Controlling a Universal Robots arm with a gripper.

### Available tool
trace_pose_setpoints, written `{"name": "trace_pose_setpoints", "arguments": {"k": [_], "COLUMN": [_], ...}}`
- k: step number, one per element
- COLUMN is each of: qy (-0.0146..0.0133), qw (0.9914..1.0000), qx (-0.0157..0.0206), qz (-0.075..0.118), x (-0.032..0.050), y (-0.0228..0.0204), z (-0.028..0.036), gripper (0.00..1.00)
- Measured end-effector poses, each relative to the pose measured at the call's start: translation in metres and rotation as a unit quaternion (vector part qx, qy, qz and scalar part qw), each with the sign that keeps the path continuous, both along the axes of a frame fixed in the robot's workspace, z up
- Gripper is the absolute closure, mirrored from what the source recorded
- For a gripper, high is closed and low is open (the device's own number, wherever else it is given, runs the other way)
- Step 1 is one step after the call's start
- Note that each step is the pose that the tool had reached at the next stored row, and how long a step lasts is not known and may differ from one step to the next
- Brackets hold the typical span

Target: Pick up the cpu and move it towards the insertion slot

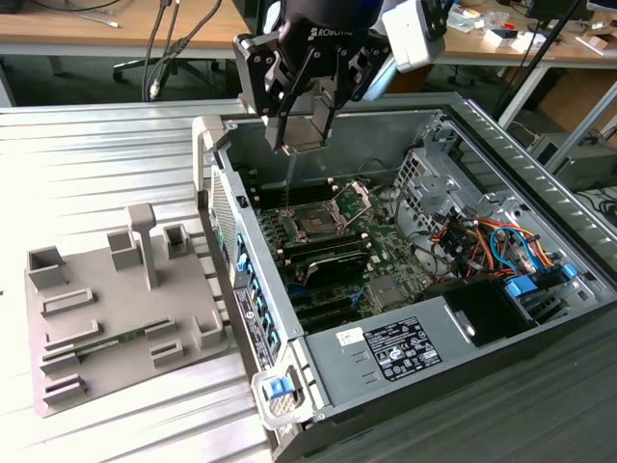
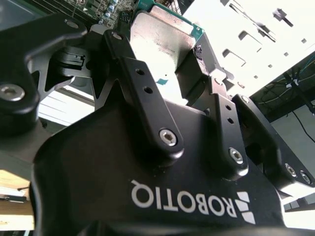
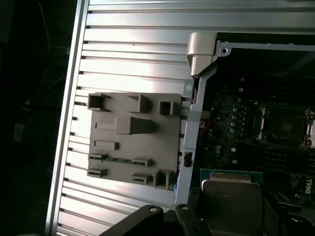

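Above the open computer case [image 1: 253,309]: cpu [image 1: 310,130] clamped in the claw [image 1: 307,143].
It hangs apart from the insertion slot [image 1: 316,224]; a light, stiff, probably fragile chip, best held by its edges.

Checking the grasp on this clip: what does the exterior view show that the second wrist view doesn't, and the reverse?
Exterior view: the slot with its bracket raised, the grey fixture plate and the coloured cables.
Second wrist view: the green edge of the cpu and its metal face, seen close between the fingers.
Both: the gripper shut on the cpu, holding it up off the board.
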State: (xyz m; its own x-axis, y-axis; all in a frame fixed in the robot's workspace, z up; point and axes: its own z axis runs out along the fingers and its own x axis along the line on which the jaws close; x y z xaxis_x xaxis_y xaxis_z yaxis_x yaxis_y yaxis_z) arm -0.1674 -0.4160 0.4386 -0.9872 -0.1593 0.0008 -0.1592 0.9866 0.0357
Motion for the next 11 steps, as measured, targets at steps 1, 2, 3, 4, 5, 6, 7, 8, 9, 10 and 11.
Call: {"name": "trace_pose_setpoints", "arguments": {"k": [1, 2, 3, 4, 5, 6, 7, 8, 9, 10, 11], "qy": [0.0, 0.0, 0.0, 0.0, 0.0, 0.0, 0.0, 0.0, 0.0, 0.0, 0.0], "qw": [1.0, 1.0, 1.0, 1.0, 1.0, 1.0, 1.0, 1.0, 1.0, 1.0, 1.0], "qx": [0.0, 0.0, 0.0, 0.0, 0.0, 0.0, 0.0, 0.0, 0.0, 0.0, 0.0], "qz": [0.0, 0.0, 0.0, 0.0, 0.0, 0.0, 0.0, 0.0, 0.0, 0.0, 0.0], "x": [0.0005, 0.0008, 0.0014, 0.0017, 0.0021, 0.0025, 0.0028, 0.0033, 0.0037, 0.0043, 0.0049], "y": [0.0, 0.0, 0.0, 0.0, 0.0, 0.0, 0.0, 0.0, 0.0, 0.0, 0.0], "z": [-0.0001, -0.0001, -0.0002, -0.0002, -0.0002, -0.0003, -0.0003, -0.0004, -0.0005, -0.0006, -0.0006], "gripper": [0.45, 0.45, 0.45, 0.45, 0.45, 0.45, 0.45, 0.45, 0.45, 0.45, 0.45]}}
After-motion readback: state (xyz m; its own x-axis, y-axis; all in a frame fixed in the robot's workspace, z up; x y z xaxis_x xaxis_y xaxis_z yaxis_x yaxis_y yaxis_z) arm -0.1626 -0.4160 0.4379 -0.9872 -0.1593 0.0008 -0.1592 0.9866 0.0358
